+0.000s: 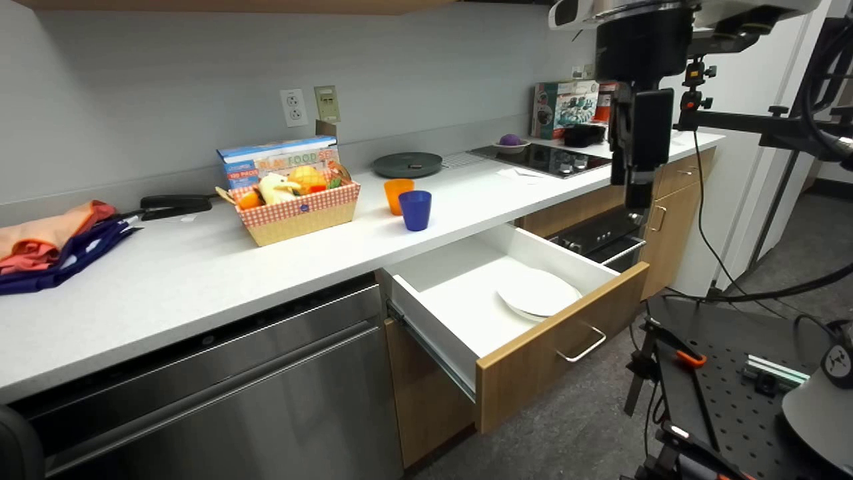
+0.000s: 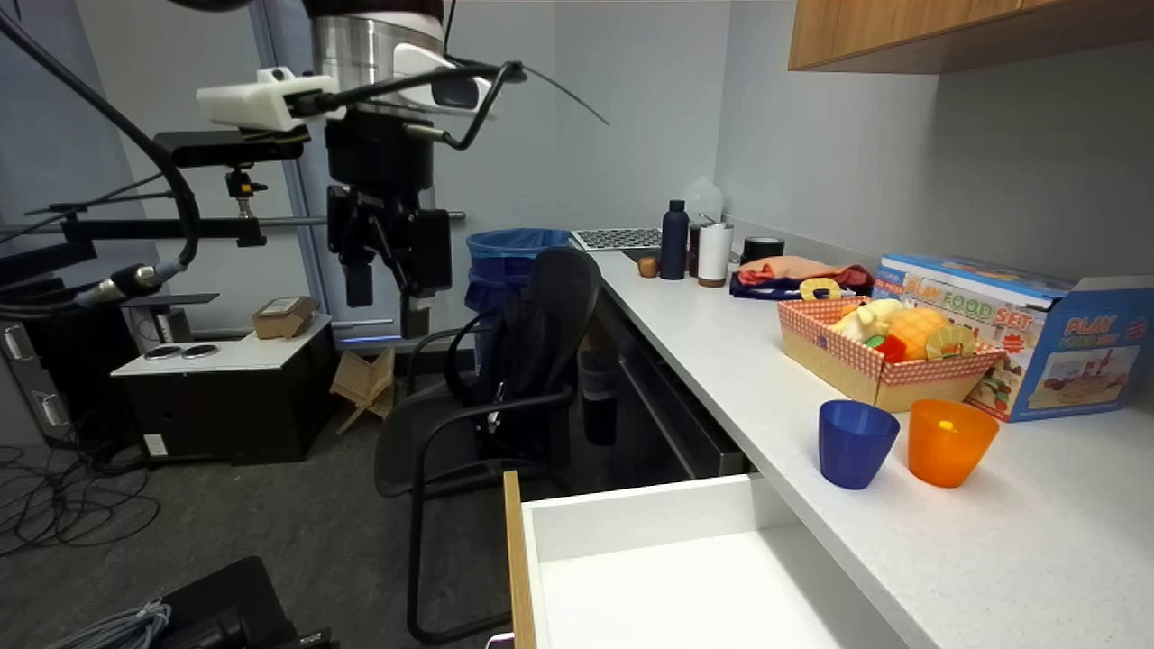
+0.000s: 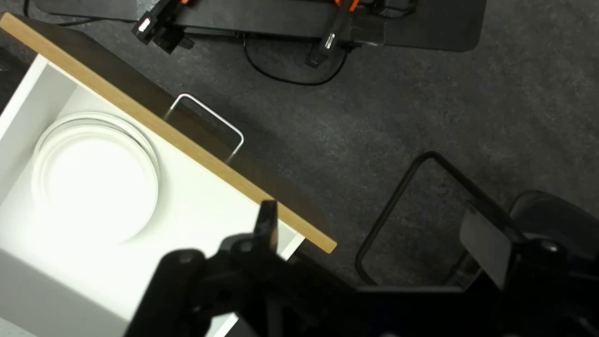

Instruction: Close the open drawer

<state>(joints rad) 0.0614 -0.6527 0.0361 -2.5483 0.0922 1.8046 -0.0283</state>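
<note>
The blue-edged box [image 2: 1010, 329] reads "PLAY FOOD SET" along its front — "PLAY" again on its end — smaller print illegible.

In an exterior view, we identify a silver collar [image 2: 359, 52]; at its four o'clock, a white shell [image 2: 420, 63] and looped black cable [image 2: 460, 142]; at six, a black gripper [image 2: 387, 306].

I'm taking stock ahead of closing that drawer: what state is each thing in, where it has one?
Drawer: pulled open.
Gripper: open, nothing held.
White plates: stacked inside the drawer.
Blue cup: upright.
Orange cup: upright.
Basket: filled with play food.
Steel appliance door: shut.
Wooden cabinet door: shut.
Cloths: loosely heaped.
Oven: door shut.
Cooktop: cannot tell whether on.
</note>
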